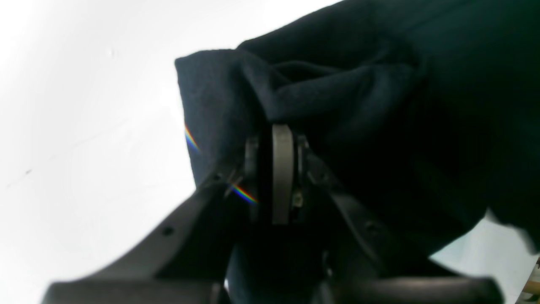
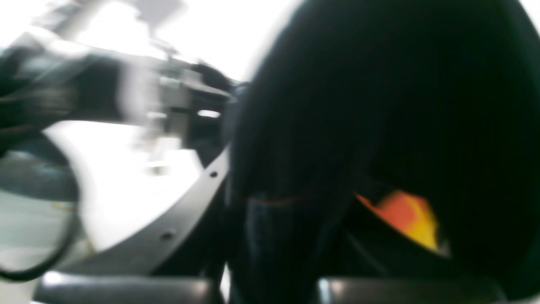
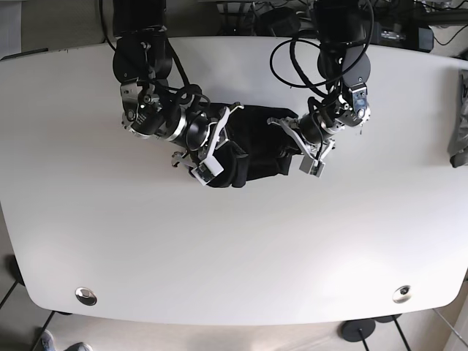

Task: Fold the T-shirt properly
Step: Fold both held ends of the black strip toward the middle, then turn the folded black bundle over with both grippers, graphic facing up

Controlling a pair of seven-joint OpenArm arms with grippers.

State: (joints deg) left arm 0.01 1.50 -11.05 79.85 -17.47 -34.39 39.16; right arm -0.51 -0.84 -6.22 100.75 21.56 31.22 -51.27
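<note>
The T-shirt (image 3: 252,146) is dark navy and lies bunched in the middle of the white table (image 3: 234,248), between my two arms. My left gripper (image 3: 294,143) sits at the shirt's right edge; in the left wrist view its jaws (image 1: 276,139) are closed on a fold of the navy cloth (image 1: 337,105). My right gripper (image 3: 219,150) is at the shirt's left edge. In the right wrist view dark cloth (image 2: 379,105) fills the frame over the jaws, with an orange and yellow patch (image 2: 405,217) showing; the view is blurred.
A grey folded cloth (image 3: 459,121) hangs at the table's far right edge. Cables (image 3: 292,62) loop behind the left arm at the back. Two round metal fittings (image 3: 85,295) sit near the table's front corners.
</note>
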